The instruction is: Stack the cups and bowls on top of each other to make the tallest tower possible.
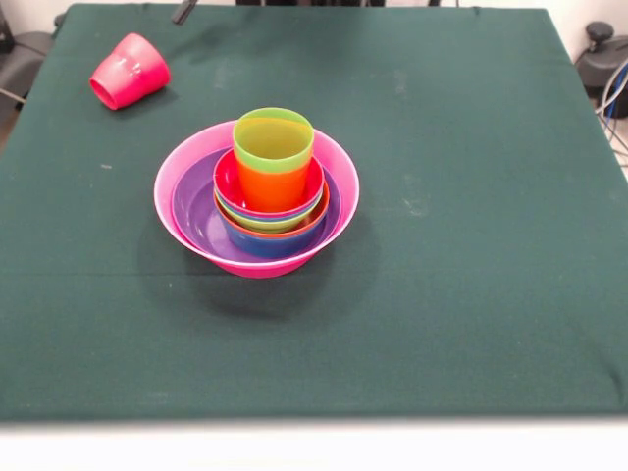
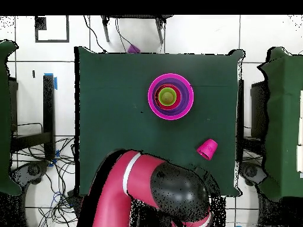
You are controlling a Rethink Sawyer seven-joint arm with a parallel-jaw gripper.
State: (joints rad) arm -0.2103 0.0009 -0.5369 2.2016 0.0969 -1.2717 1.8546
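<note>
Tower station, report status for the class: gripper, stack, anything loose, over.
Gripper barely in view, state unreadable. Tower standing, lime green cup topmost. Red-pink cup on its side, apart. Nothing obstructing.

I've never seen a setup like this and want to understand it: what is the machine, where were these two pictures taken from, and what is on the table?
The machine is a robot arm, red and black, standing at one side of a table covered in green cloth. One picture is taken from across the table, facing the robot; there the arm is drawn back, and only a dark bit at the top edge may belong to it. The other looks straight down, with the arm at the bottom. Its tool cannot be made out clearly in either picture, so nothing shows it holding anything.

On the table stands a tower: a big pink bowl with smaller bowls nested inside, then an orange cup with a green cup in it. A red-pink cup lies on its side, apart, toward the robot's side of the table.
</note>
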